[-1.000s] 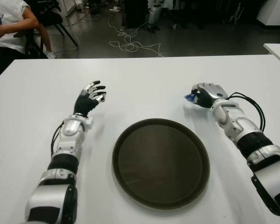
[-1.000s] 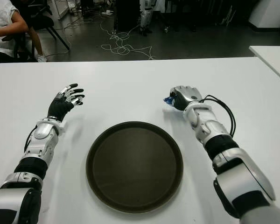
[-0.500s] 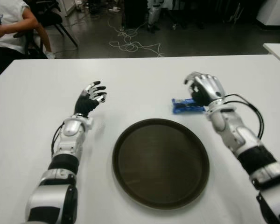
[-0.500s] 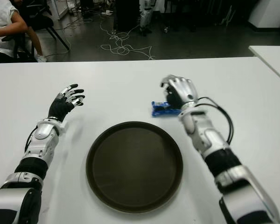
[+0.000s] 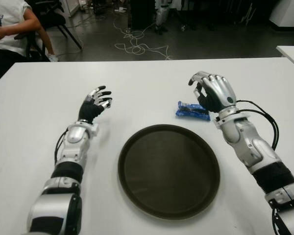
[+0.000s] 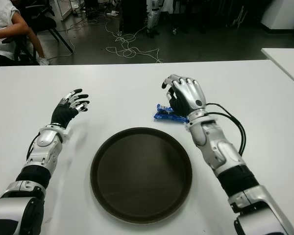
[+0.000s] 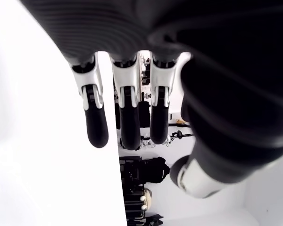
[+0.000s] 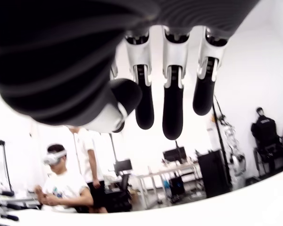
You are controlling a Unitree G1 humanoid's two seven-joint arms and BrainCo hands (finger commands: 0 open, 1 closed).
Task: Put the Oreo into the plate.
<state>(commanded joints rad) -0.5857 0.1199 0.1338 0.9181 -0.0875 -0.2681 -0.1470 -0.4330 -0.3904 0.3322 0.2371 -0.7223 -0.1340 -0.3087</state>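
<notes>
Now Oreo (image 5: 192, 111) on table, R hand (image 5: 213, 93) open above

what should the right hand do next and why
Probably lower the right hand and close its open fingers on the Oreo pack. The pack lies loose on the table, just outside the empty plate.

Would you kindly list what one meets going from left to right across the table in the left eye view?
Left robot hand → plate → Oreo → right robot hand, raised with open fingers just above and beside the Oreo.
</notes>
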